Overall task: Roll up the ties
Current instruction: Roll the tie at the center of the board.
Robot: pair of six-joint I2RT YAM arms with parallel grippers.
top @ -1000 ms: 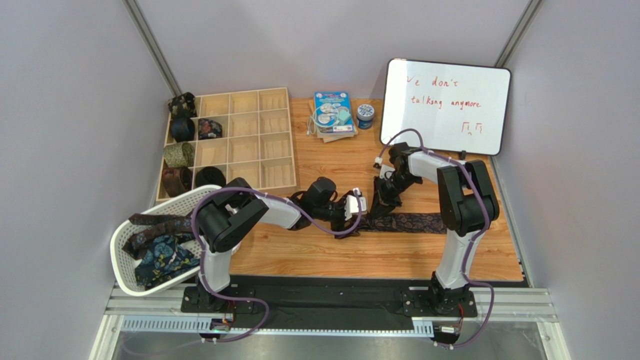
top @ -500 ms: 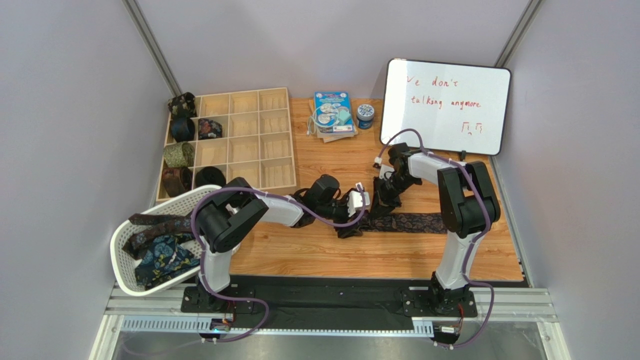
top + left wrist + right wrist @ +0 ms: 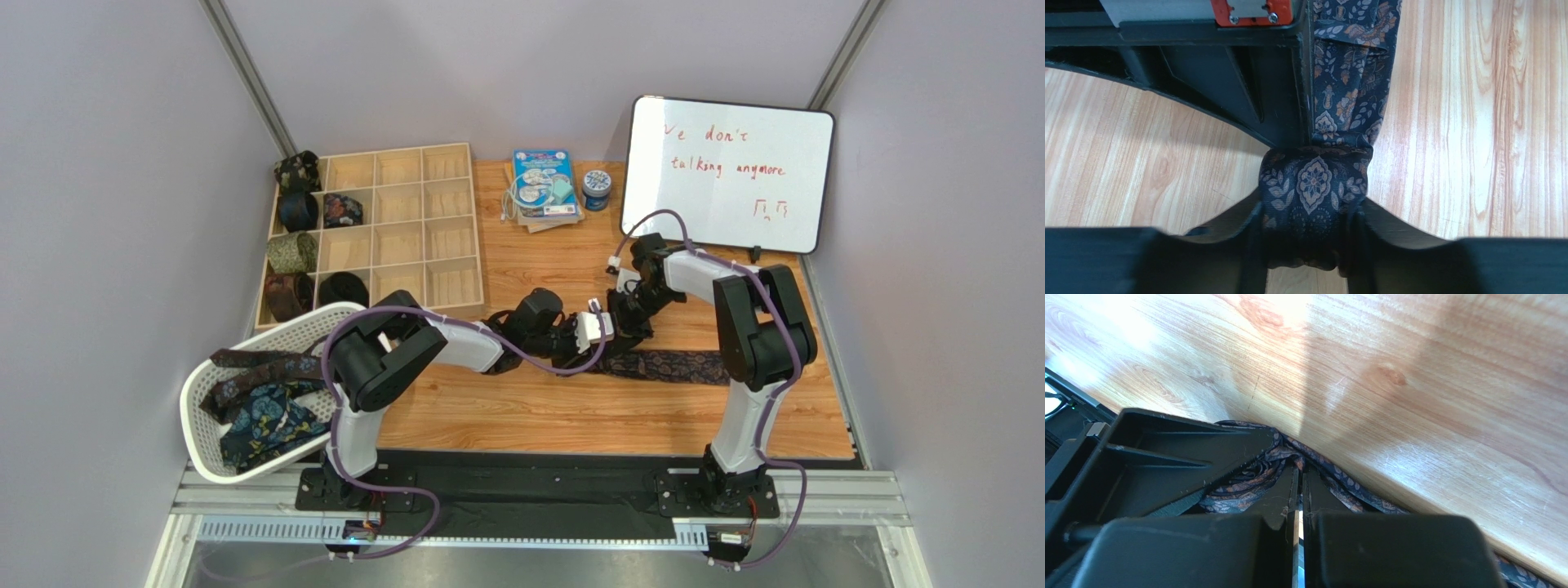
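Top external view first: where does the tie [image 3: 672, 364] lie?

- On the table [image 3: 528, 410], toward the right side. It is a dark patterned strip stretched flat on the wood. Its left end runs in under the two claws, which meet near the middle of the table.

- And the left claw [image 3: 1308, 214]?

- The left wrist view shows it clamped on the tie's rolled end. A small coil [image 3: 1313, 184] sits squeezed between the two black fingers [image 3: 1223, 229]. The unrolled strip leads away from the coil, along the edge of the right arm's black body.

- What of the right claw [image 3: 1298, 478]?

- In the right wrist view its fingers [image 3: 1198, 459] stand almost together, with only a thin slit between them. A fold of the tie is bunched up at their tips, so the claw pinches the fabric there, low over the table.

- Are there other ties in view?

- Yes. Rolled ties [image 3: 292, 251] sit in the left-hand compartments of the wooden tray [image 3: 423, 239] at the far left of the table. Loose ties [image 3: 264, 410] lie heaped in the white basket [image 3: 194, 410] at the near left corner. A whiteboard [image 3: 730, 172] with red writing leans at the far right, well apart from the claws.
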